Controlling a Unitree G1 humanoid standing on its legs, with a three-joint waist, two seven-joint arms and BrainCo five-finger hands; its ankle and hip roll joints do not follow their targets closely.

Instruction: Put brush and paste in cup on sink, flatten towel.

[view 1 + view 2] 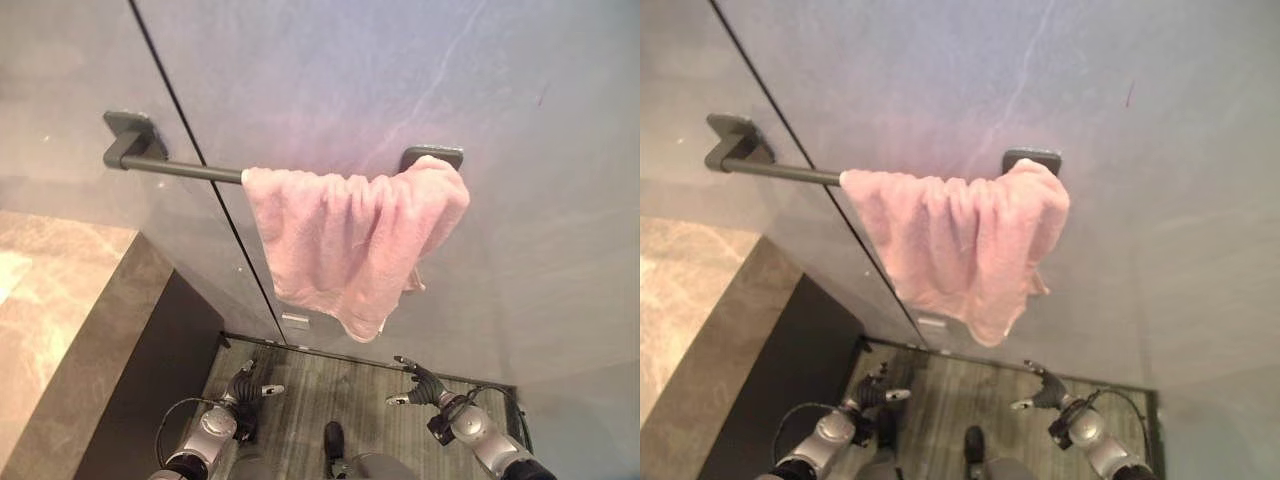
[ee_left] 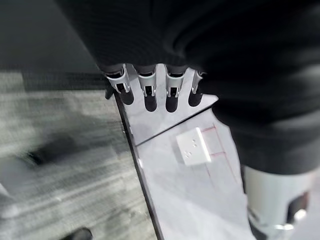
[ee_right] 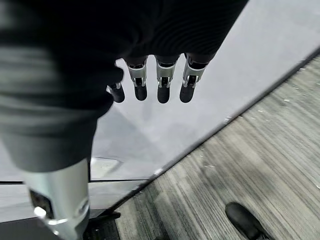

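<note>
Towel [image 1: 355, 240]: hung bunched at the right end of the wall rail [image 1: 180, 168], not yet flattened.
Left hand [image 1: 245, 388]: low, fingers straight, empty.
Right hand [image 1: 420, 385]: low, fingers relaxed, empty, likely readying to reach up.

grey marbled wall panels [image 1: 400, 70] behind a dark metal rail [image 1: 180, 168] on square brackets; brown stone countertop [image 1: 60, 300] off to the left with a black side panel [image 1: 160, 370]; grey wood-grain floor [image 1: 300, 400] down low; small white square plate [image 2: 192, 146] near the wall's base
</note>
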